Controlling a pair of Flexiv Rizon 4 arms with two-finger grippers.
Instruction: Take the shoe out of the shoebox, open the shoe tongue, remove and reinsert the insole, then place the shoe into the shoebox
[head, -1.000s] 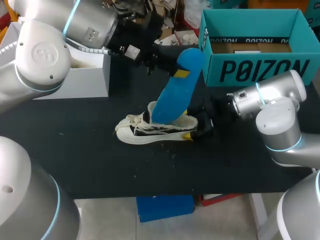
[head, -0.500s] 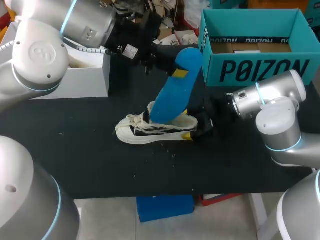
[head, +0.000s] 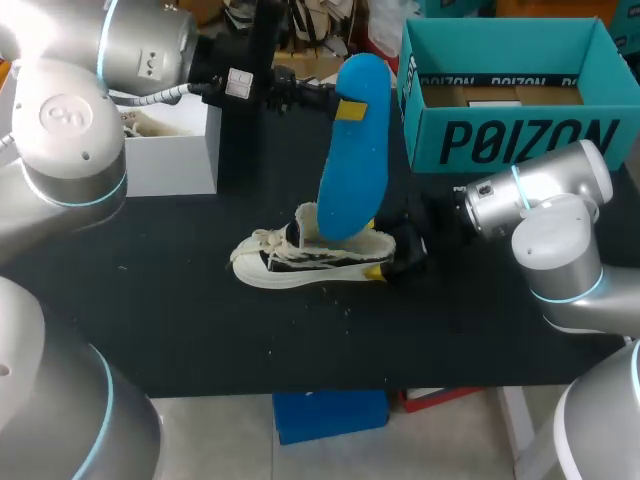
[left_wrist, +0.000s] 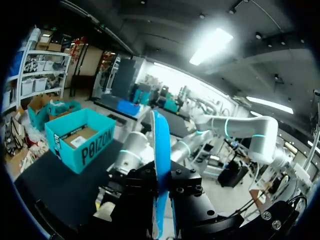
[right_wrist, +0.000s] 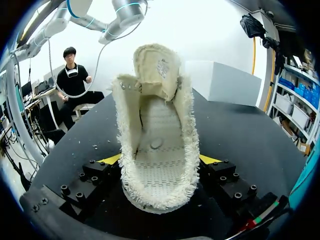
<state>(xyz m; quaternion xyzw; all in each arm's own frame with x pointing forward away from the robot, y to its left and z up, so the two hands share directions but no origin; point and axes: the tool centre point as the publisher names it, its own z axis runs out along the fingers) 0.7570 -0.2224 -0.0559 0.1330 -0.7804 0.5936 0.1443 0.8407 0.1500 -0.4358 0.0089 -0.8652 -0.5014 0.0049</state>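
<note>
A cream sneaker (head: 300, 262) lies on the black table (head: 180, 320), toe to the left. My right gripper (head: 382, 256) is shut on its heel. In the right wrist view the sneaker (right_wrist: 155, 145) sits between the two yellow fingertips (right_wrist: 109, 159), its tongue folded up and its inside bare. My left gripper (head: 338, 100) is shut on the upper part of a blue insole (head: 350, 150), which hangs nearly upright with its lower end just over the shoe's opening. In the left wrist view the insole (left_wrist: 161, 150) shows edge-on in my left gripper (left_wrist: 161, 196). The teal shoebox (head: 510, 135) stands open at the back right.
A white box (head: 170, 150) stands at the back left of the table, also seen ahead of the shoe as the white box (right_wrist: 220, 82). The teal shoebox (left_wrist: 80, 145) shows beyond the insole in the left wrist view. Bare black table lies in front of the shoe.
My left arm has swung the insole up and to the left, from a slant to nearly upright. The right gripper and the shoe have stayed put.
</note>
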